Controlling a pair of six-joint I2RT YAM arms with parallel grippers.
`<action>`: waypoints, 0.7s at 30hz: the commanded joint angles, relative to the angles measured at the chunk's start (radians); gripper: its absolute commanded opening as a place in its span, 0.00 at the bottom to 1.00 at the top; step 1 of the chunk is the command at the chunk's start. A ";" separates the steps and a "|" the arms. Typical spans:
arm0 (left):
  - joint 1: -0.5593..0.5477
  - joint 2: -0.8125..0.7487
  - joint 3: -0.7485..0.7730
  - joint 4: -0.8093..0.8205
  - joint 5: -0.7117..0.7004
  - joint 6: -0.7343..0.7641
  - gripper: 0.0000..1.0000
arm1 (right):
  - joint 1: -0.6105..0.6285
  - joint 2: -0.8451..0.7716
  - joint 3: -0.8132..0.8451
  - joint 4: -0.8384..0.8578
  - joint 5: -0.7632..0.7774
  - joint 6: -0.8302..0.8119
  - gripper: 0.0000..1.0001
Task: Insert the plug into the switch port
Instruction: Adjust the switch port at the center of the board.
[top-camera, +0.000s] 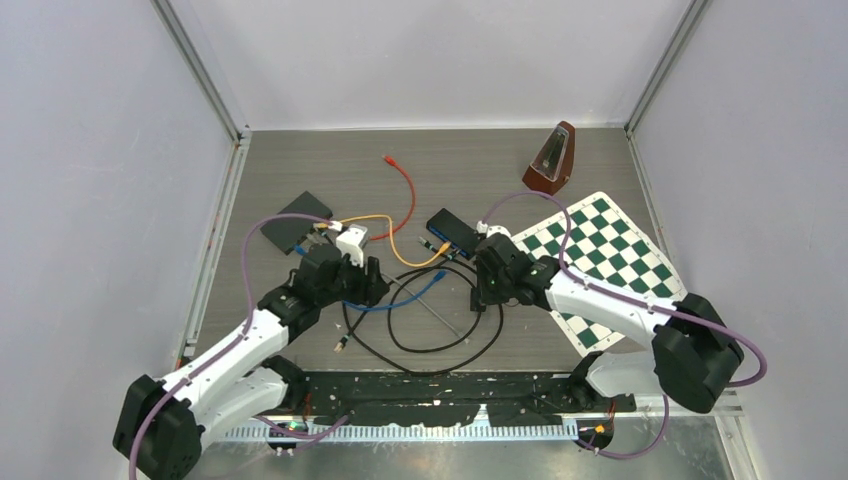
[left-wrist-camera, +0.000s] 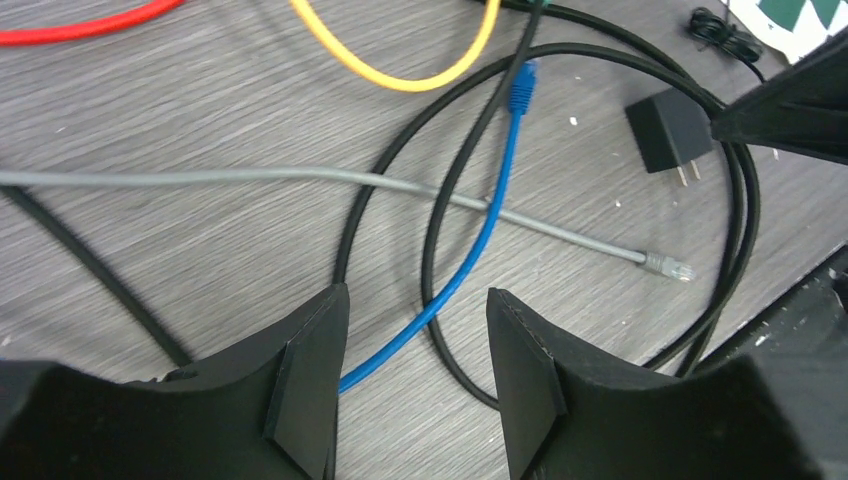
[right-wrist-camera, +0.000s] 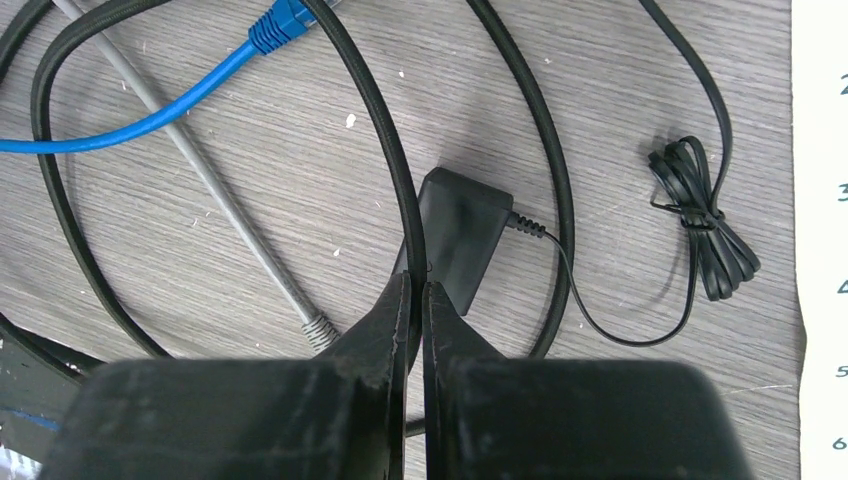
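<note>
Below parted jaws of left gripper (left-wrist-camera: 415, 310), blue cable (left-wrist-camera: 480, 240), plug (left-wrist-camera: 520, 88) pointed away; right gripper (right-wrist-camera: 417, 300) jaws closed.

One switch (top-camera: 455, 232), one metronome (top-camera: 552, 158), one chessboard (top-camera: 610, 250), one adapter (right-wrist-camera: 460, 235), one blue cable (left-wrist-camera: 480, 240).

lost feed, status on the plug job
left jaws open over blue cable. right jaws shut. blue plug loose, not in switch. black cable crosses blue cable.

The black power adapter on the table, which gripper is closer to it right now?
Right. The right gripper, shut, has its tips right at the adapter; the left gripper, open, hovers farther off over the blue cable.
</note>
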 joint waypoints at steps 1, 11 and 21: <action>-0.038 0.053 0.015 0.116 0.066 0.028 0.55 | 0.007 -0.068 -0.013 0.021 0.048 0.033 0.05; -0.110 0.251 0.070 0.181 0.015 0.055 0.53 | 0.007 -0.150 -0.039 -0.010 0.085 0.048 0.05; -0.128 0.366 0.108 0.217 0.001 0.067 0.33 | 0.007 -0.214 -0.055 -0.042 0.107 0.048 0.05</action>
